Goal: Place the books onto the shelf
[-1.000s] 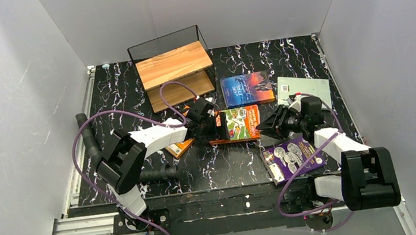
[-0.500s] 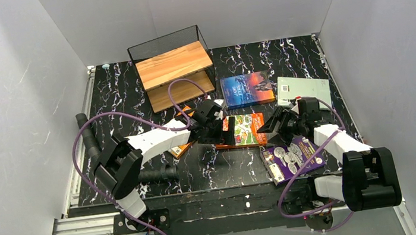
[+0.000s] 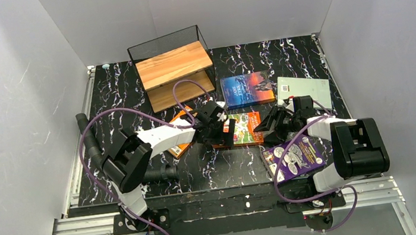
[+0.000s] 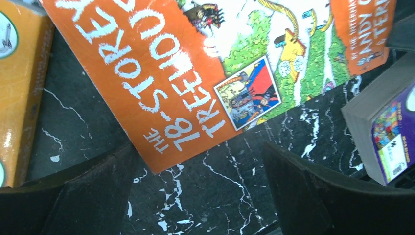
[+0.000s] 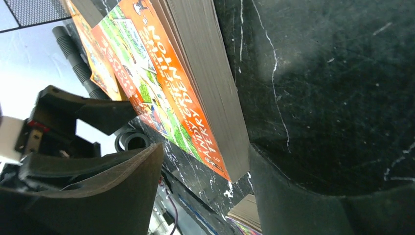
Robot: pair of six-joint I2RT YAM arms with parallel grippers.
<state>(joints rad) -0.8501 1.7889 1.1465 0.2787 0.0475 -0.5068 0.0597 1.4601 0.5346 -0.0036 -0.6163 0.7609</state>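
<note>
Red-green book (image 3: 245, 128) flat between left end effector (image 3: 225, 133), right end effector (image 3: 265, 126).

Soft, even light from above fills the overhead view: the plain white walls (image 3: 4, 88) are bright, and the black marble-patterned tabletop (image 3: 224, 169) carries only faint shadows under the arms. In the left wrist view the orange-covered illustrated book (image 4: 161, 98) reads crisp, the glossy yellow-orange book (image 4: 19, 98) at 9 o'clock glints, and the left gripper's dark fingers (image 4: 73, 196) at 6 o'clock lose detail. In the right wrist view, hazy sheen whitens the tabletop (image 5: 303, 54) at 1 o'clock; the wall (image 5: 19, 98) at 9 o'clock is blown out.
</note>
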